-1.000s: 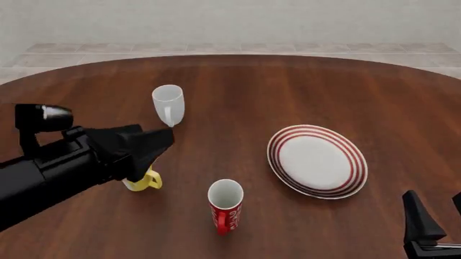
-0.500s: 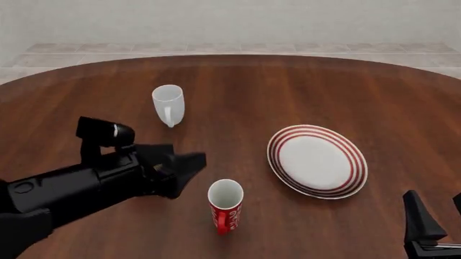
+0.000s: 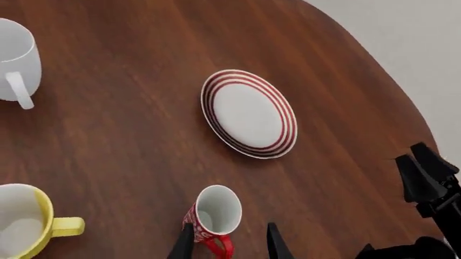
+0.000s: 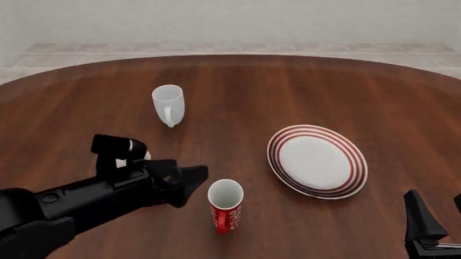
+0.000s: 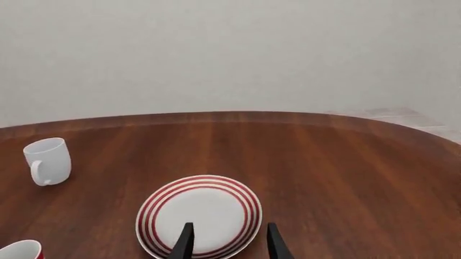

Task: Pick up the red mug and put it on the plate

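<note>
The red mug (image 4: 226, 206) stands upright on the brown table (image 4: 288, 91), near the front edge and a little left of the middle, its white inside open to the ceiling. The plate (image 4: 317, 161) lies flat to its right and slightly farther back, apart from the mug with bare wood between them. The left gripper (image 4: 193, 181) sits just to the mug's left, its dark fingers pointing toward the rim; from the left wrist view the two fingertips (image 3: 181, 245) stand spread with the red mug (image 3: 213, 217) just beyond them, so the jaws are open and nothing is held (whether a finger touches the mug I cannot tell). The right gripper (image 5: 226, 242) waits at the front right corner of the table, its jaws also apart and empty, the plate (image 5: 200, 215) lying just ahead of them. A white mug (image 4: 168, 104) stands farther back on the left, handle toward the front. A yellow mug (image 3: 27, 225) shows in the left wrist view, near the red one; from the front the left arm hides most of it.
</note>
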You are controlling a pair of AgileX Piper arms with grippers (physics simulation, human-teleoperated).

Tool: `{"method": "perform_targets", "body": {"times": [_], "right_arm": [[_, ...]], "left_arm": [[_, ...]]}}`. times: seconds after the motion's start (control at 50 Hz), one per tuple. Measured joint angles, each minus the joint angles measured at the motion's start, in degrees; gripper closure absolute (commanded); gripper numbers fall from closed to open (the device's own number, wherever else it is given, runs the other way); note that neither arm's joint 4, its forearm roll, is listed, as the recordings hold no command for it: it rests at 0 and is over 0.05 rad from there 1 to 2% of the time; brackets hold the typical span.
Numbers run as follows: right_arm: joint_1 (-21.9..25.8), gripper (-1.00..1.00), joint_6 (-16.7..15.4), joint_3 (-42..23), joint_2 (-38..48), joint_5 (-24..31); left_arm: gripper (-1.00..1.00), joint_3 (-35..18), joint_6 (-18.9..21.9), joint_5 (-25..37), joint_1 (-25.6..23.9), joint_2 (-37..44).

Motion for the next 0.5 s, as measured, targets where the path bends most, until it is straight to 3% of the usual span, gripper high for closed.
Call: {"method": "perform_targets", "body": {"times": [0.5], "right_arm": [[-0.14,-1.00,0.31,-0.12,0.05,0.02]], "left_arm": [[-1.00,4.49,-3.13,-5.12,1.28,4.02]]}}
